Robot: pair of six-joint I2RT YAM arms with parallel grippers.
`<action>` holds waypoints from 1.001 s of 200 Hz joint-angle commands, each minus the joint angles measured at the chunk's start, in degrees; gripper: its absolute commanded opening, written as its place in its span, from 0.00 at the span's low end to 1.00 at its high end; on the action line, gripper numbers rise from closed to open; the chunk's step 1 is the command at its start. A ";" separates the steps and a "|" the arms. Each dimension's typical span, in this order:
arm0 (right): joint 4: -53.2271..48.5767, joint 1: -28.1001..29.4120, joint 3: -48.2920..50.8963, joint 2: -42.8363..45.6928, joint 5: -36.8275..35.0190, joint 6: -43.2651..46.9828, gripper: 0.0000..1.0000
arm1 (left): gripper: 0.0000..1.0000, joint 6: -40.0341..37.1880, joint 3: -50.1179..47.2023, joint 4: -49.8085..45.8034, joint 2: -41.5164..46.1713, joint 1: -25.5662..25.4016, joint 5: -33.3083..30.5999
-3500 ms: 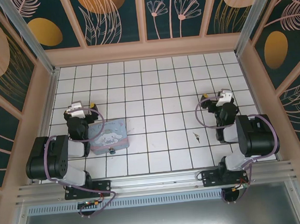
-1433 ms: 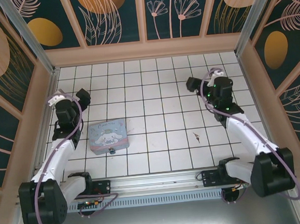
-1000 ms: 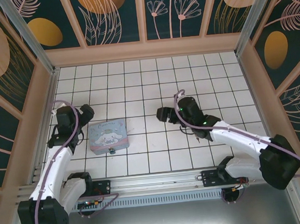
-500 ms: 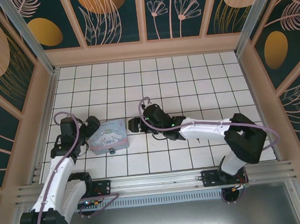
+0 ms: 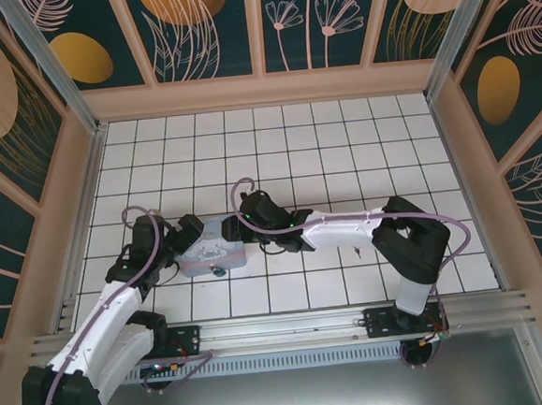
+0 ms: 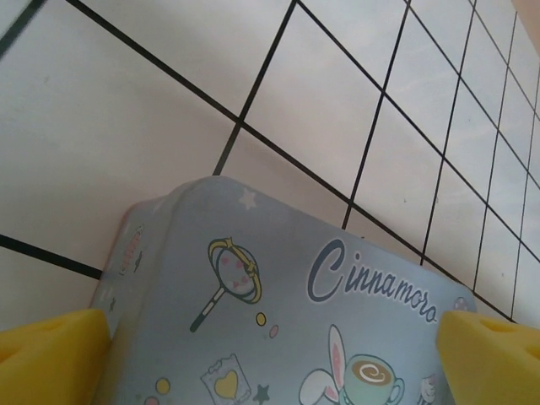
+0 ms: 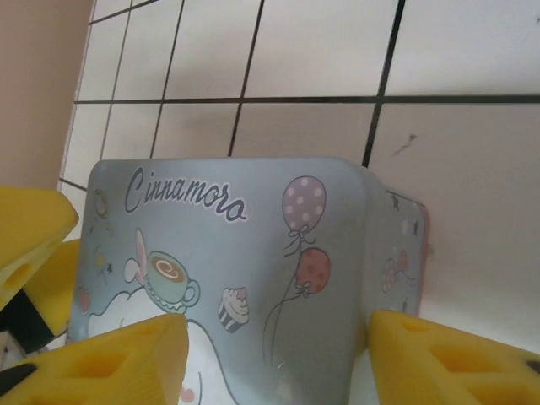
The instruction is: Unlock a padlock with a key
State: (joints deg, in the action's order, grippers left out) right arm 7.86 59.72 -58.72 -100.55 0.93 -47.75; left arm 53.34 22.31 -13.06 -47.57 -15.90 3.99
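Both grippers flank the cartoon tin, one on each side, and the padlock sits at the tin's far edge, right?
No: the padlock sits at the near edge of the tin, as the top external view shows. The left gripper and right gripper do flank the tin, one on each side.

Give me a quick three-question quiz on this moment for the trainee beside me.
1. True or false: the key lies on the lid of the tin.
2. What does the open left tool straddle? A) the tin B) the padlock C) the key
3. Fill in: the padlock sits at the tin's ___ edge (near or far, from the robot).
Key: 1 false, it lies on the tiles, apart from the tin; 2 A; 3 near.
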 commanded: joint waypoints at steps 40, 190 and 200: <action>1.57 -5.60 5.08 5.24 -0.69 -2.52 0.37 | 0.99 5.15 5.38 13.19 -11.90 -10.58 -2.00; -4.20 -15.12 12.80 16.71 -4.84 -2.24 0.62 | 0.99 -0.71 19.06 22.14 -34.14 -15.63 -3.24; -5.60 -15.40 13.05 18.78 -5.71 -2.06 0.67 | 0.99 -1.62 19.73 20.85 -33.92 -15.59 -4.54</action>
State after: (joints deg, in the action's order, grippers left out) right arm 4.86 44.97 -46.33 -87.22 -2.74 -49.95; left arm 54.94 39.38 7.90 -81.49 -31.14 1.30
